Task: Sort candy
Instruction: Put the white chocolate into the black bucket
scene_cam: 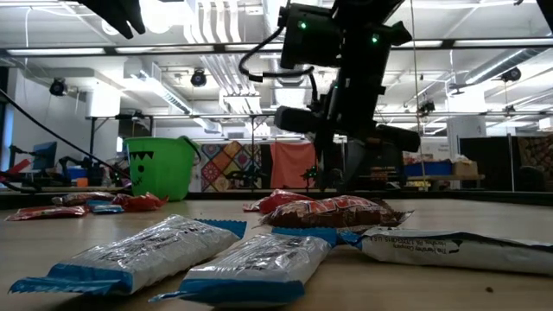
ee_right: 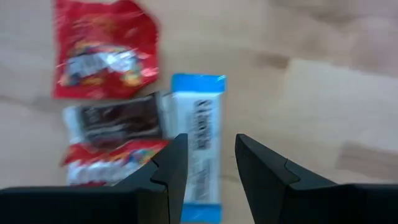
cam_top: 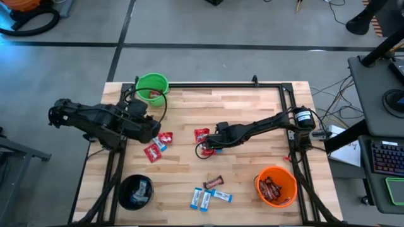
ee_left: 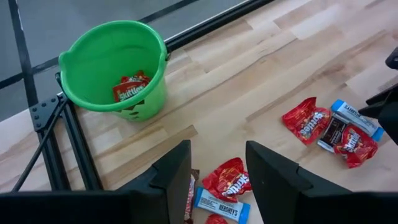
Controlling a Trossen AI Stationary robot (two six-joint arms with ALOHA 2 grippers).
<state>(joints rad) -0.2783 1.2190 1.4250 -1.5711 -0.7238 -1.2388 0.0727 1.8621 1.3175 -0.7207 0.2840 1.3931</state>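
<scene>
In the right wrist view my right gripper is open, its fingers on either side of a blue-and-white packet lying flat on the table. Beside that packet lie a dark brown bar and two red packets. My left gripper is open above a red packet and a blue-and-white bar, near the green bucket. One red packet lies inside the green bucket. In the high view, more blue-and-white packets and a brown bar lie near the front edge.
A black bucket stands at the front left. An orange bucket with brown bars inside stands at the front right. A black frame runs along the table's far edge and its sides. Bare wood lies between the two candy clusters.
</scene>
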